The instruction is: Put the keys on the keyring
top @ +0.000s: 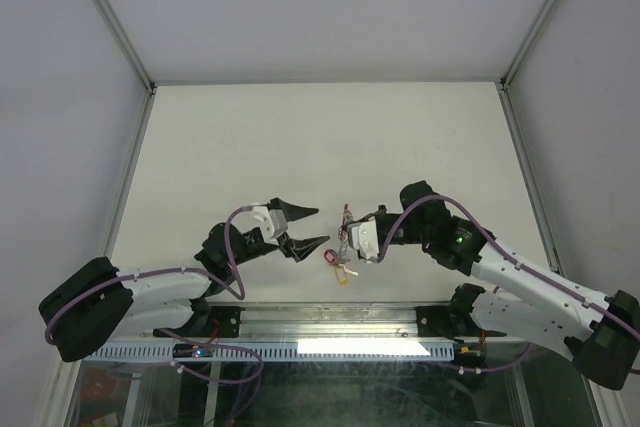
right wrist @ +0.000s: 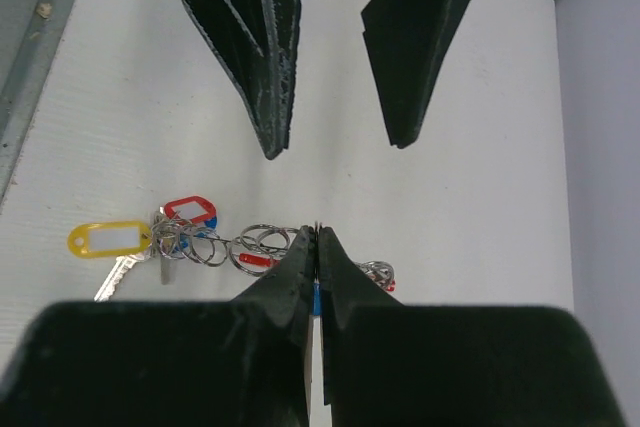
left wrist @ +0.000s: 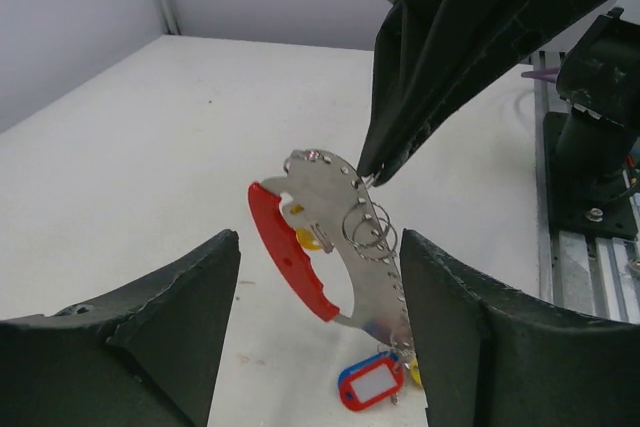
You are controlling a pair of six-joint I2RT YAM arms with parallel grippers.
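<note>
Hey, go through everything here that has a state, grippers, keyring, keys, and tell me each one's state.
left gripper: open, empty, facing the keyring.
right gripper: shut on the keyring's upper edge.
keyring: held tilted, split rings threaded on it.
yellow-tagged key: hanging from the keyring.
red tag: hanging beside it, in the ring cluster.

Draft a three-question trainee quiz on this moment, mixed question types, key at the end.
1. True or false: the left gripper is open.
2. Which one holds the keyring: A) the left gripper, B) the right gripper, C) neither?
3. Fill in: in the right wrist view, the key tag farthest left is ____.

Key: 1 true; 2 B; 3 yellow.
</note>
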